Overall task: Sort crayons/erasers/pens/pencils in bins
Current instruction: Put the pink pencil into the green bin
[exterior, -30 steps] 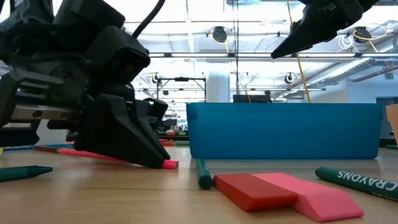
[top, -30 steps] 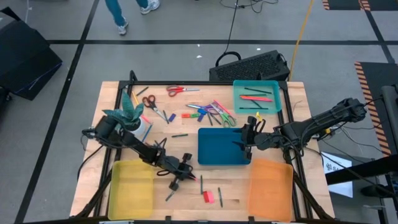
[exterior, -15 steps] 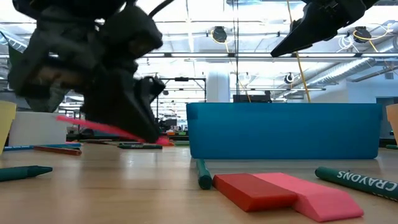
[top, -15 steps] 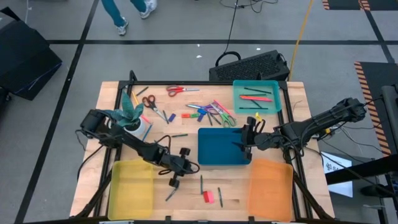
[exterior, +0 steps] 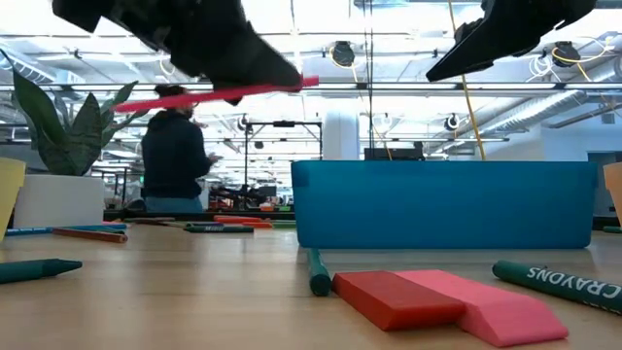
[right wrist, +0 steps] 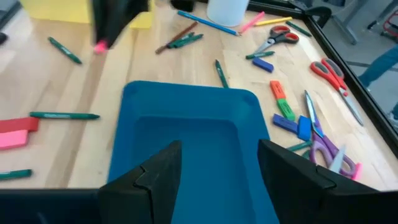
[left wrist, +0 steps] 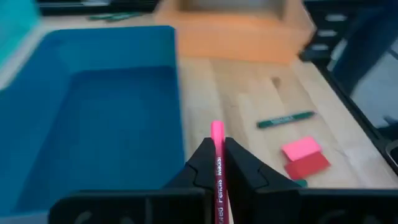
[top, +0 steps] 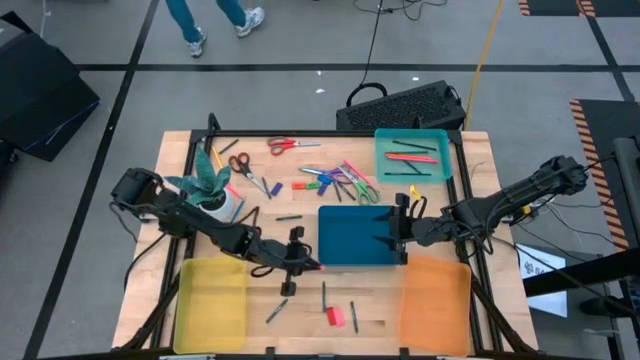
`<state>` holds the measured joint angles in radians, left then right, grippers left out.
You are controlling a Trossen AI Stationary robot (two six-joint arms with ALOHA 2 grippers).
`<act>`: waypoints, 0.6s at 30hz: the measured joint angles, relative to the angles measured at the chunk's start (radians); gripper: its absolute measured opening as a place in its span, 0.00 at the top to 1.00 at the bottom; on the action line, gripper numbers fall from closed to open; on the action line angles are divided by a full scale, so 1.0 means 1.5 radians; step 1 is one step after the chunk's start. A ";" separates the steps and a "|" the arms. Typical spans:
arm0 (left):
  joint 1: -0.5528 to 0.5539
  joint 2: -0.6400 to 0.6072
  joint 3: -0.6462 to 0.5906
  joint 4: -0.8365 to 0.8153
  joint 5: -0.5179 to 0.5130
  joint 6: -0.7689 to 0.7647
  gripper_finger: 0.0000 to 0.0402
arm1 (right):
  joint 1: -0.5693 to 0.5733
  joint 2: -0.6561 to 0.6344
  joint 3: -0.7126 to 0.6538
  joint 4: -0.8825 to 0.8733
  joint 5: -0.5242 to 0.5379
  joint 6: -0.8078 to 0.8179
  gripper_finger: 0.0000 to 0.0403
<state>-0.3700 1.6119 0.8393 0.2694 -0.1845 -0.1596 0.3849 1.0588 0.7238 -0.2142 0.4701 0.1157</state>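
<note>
Left hand (top: 303,266) is clamped on a pink pencil (left wrist: 217,163), lifted clear of the surface (top: 300,310), just beside the dark blue bin's (top: 355,240) near-left edge; pencil tip points toward that bin. Right hand (top: 400,226) sits over the blue bin's right side, fingers half open, holding nothing. Red eraser (exterior: 394,297) and pink eraser (exterior: 501,313) lie touching on the surface between the yellow bin (top: 210,305) and orange bin (top: 435,300), green crayons (exterior: 559,280) near them. Teal bin (top: 412,157) at the far right holds a few sticks.
</note>
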 joint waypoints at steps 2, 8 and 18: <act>0.002 -0.017 -0.002 0.009 -0.015 -0.007 0.96 | 0.008 0.000 0.000 0.005 0.000 0.000 0.50; 0.022 -0.037 -0.001 0.087 -0.030 -0.026 0.97 | 0.033 0.000 0.000 0.010 0.001 0.010 0.50; 0.047 -0.037 -0.001 0.332 -0.024 -0.045 0.97 | 0.079 0.000 0.000 0.010 0.002 0.039 0.50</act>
<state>-0.2993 1.5557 0.8379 0.7671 -0.2210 -0.2273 0.5040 1.0588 0.7240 -0.1986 0.4737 0.1738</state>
